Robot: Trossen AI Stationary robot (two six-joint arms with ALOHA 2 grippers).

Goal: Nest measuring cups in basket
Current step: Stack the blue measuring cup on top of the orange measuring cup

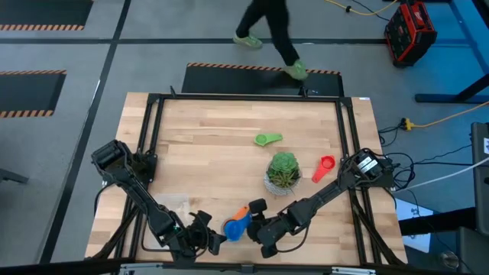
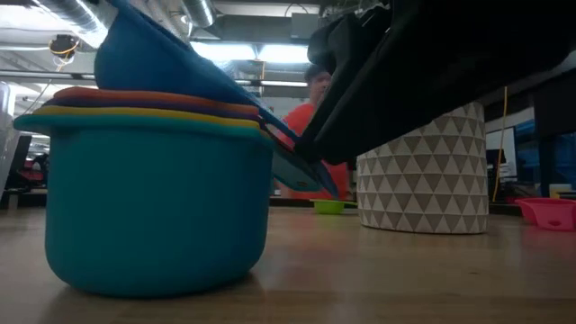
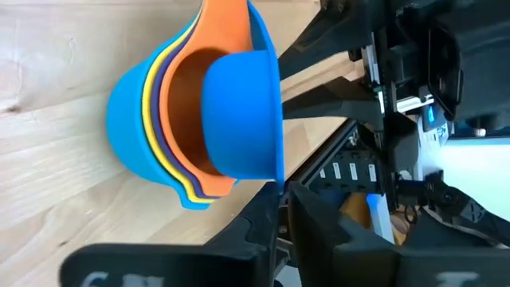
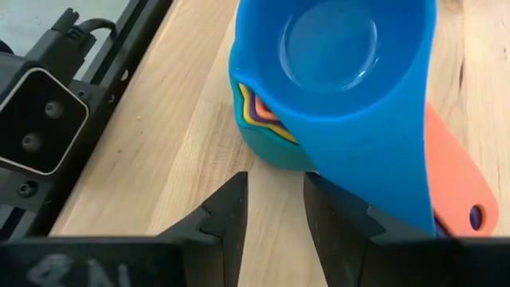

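Observation:
A stack of nested measuring cups [image 1: 234,228] stands on its base on the table near the near edge: a big teal cup [image 2: 153,207] with yellow, purple and orange ones inside. A blue cup [image 4: 343,88] lies tilted on top, its handle [image 2: 301,166] slanting down. My right gripper [image 4: 275,215] is open just right of the stack, with nothing between its fingers. My left gripper [image 3: 283,219] is shut just left of it. A green cup [image 1: 267,139] and a red cup [image 1: 325,166] lie farther off. The clear basket [image 1: 174,205] shows faintly under my left arm. My left gripper points slanting down at the stack from the table's left, and one fingertip [image 3: 267,199] reaches the tilted blue cup's rim [image 3: 275,171]. Whether it touches the rim, I cannot tell.
A potted plant [image 1: 283,172] in a white patterned pot [image 2: 423,171] stands right of the table's middle, just beyond the right gripper. A black frame [image 1: 153,122] runs round the table. A person [image 1: 271,34] walks past the far edge. Bare wood lies in the far left part.

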